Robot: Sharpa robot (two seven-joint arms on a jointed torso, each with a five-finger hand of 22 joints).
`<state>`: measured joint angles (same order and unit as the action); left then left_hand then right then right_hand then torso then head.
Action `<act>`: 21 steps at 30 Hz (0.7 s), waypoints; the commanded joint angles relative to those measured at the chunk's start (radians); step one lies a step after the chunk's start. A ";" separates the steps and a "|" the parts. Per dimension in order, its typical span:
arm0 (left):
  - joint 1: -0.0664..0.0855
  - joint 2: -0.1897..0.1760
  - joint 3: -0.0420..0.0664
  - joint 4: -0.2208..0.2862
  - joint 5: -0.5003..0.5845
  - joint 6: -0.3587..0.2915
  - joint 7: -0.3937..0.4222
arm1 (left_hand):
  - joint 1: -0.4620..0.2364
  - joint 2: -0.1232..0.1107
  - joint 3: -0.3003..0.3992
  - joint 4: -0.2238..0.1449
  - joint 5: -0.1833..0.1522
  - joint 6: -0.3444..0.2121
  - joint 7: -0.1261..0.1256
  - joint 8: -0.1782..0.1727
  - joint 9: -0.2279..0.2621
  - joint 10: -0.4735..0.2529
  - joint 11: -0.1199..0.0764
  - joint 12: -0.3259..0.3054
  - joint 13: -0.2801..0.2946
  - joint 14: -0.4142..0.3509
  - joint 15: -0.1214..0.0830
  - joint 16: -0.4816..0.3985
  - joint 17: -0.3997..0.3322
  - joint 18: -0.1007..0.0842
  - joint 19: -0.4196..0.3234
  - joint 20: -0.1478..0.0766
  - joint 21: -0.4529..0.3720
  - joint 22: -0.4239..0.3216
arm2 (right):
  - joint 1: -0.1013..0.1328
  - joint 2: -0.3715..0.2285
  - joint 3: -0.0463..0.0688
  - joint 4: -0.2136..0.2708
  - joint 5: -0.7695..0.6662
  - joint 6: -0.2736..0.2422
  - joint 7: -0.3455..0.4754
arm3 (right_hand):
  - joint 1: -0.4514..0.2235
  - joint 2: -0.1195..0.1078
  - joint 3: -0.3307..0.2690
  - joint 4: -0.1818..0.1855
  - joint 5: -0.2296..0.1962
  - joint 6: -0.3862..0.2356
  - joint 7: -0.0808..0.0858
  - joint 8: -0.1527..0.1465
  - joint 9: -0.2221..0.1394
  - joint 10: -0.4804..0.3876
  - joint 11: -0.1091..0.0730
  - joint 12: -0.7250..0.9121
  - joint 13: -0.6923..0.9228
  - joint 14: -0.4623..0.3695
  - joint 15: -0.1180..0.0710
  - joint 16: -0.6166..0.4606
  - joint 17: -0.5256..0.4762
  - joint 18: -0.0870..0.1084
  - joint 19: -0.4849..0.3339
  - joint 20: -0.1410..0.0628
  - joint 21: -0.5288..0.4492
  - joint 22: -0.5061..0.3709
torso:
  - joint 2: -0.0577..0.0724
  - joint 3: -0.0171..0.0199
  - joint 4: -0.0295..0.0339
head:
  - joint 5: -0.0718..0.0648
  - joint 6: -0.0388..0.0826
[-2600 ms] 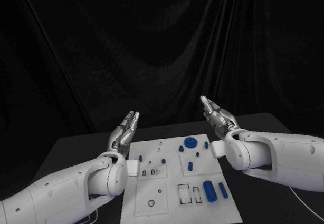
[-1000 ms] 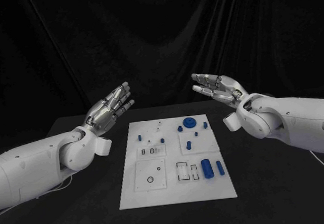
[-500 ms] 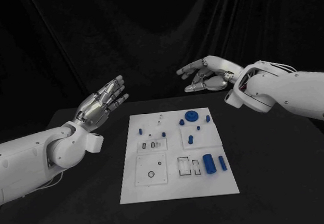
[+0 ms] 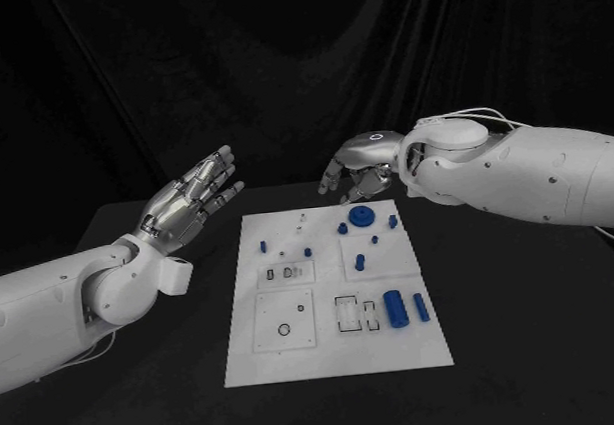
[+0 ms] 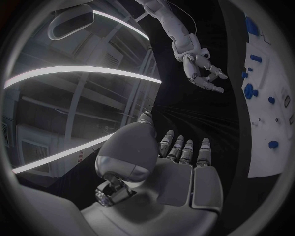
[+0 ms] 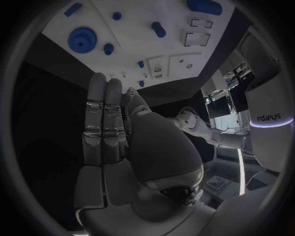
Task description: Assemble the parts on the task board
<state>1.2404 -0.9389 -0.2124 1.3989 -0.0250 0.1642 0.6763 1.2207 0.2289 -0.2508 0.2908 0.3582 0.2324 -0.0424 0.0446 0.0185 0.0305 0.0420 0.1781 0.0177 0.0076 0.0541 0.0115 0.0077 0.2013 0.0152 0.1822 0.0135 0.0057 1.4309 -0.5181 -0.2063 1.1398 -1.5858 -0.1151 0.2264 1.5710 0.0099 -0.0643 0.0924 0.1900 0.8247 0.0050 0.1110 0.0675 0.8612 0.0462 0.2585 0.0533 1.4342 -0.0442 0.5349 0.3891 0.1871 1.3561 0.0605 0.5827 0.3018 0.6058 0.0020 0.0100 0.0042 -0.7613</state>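
Note:
The white task board (image 4: 335,356) lies in the middle of the black table. A blue gear (image 4: 362,217), a thick blue cylinder (image 4: 396,308) and several small blue parts sit on it. My right hand (image 4: 361,168) hangs palm down over the board's far edge, just above the gear, and holds nothing. My left hand (image 4: 191,201) is raised left of the board with its fingers straight and apart, also holding nothing. In the right wrist view my right hand (image 6: 117,137) faces the board (image 6: 132,46) and the gear (image 6: 81,38). In the left wrist view my left hand (image 5: 178,162) is flat, with the right hand (image 5: 203,73) beyond it.
A black cloth hangs behind the table. Bare black tabletop (image 4: 530,283) runs along both long sides of the board. Empty slots and a round hole (image 4: 284,329) mark the board's near half.
My right hand has turned palm down and dropped toward the board's far end, over the gear. The left hand has barely moved in the last half second.

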 commanded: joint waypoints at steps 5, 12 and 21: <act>0.003 -0.008 0.001 0.010 -0.006 0.018 0.050 | 0.016 0.004 -0.011 -0.002 0.021 0.003 0.009 0.014 0.015 -0.005 0.006 0.014 0.010 0.005 0.012 0.005 0.000 -0.021 0.003 0.002 0.003 0.004 | -0.014 0.021 0.001 -0.028 -0.135 0.060 -0.076 | -0.035 -0.061 0.076 0.013 0.013 0.004 0.004 -0.021 0.028 0.024 0.001 -0.050 0.017 0.013 -0.014 0.156 0.108 -0.006 -0.015 -0.015 0.132 0.115 | 0.000 0.0034 0.0009 | 0.004 -0.006; 0.003 -0.008 0.001 0.012 -0.006 0.025 0.051 | 0.017 0.006 -0.010 -0.002 0.024 0.002 0.009 0.013 0.015 -0.006 0.006 0.013 0.010 0.005 0.015 0.005 0.001 -0.021 0.004 0.005 0.003 0.004 | -0.026 0.028 0.001 -0.040 -0.140 0.082 -0.092 | -0.060 -0.078 0.090 0.029 -0.002 0.027 0.012 -0.016 0.043 0.033 0.001 -0.062 0.020 0.011 -0.015 0.287 0.228 -0.016 -0.026 -0.015 0.237 0.236 | 0.001 0.0026 0.0020 | 0.001 -0.006; 0.003 -0.007 0.001 0.010 -0.006 0.031 0.049 | 0.018 0.007 -0.009 -0.002 0.028 0.001 0.008 0.013 0.015 -0.006 0.008 0.015 0.010 0.007 0.018 0.007 0.001 -0.021 0.005 0.008 0.004 0.005 | -0.058 0.040 0.001 -0.069 -0.141 0.075 -0.110 | -0.065 -0.091 0.108 0.035 0.000 -0.010 -0.021 -0.040 0.041 0.024 0.007 -0.078 0.021 -0.013 -0.010 0.299 0.227 -0.013 -0.060 -0.011 0.254 0.259 | -0.001 0.0033 0.0001 | 0.004 -0.008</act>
<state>1.2406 -0.9470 -0.2124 1.4080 -0.0266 0.1763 0.6766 1.2207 0.2289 -0.2508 0.2908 0.3699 0.2324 -0.0424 0.0446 0.0186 0.0301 0.0416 0.1781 0.0177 0.0164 0.0629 0.0115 0.0078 0.2013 0.0172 0.1848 0.0136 0.0065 1.3783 -0.4811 -0.2062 1.0768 -1.7069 -0.0461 0.1552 1.5026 -0.0584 0.0195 0.1268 0.2033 0.8182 -0.0141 0.0841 0.0945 0.8845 0.0486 0.1933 0.0593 1.4304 -0.0535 0.8255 0.6127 0.1869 1.3025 0.0467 0.8218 0.5549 0.6059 0.0048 0.0109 0.0075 -0.7672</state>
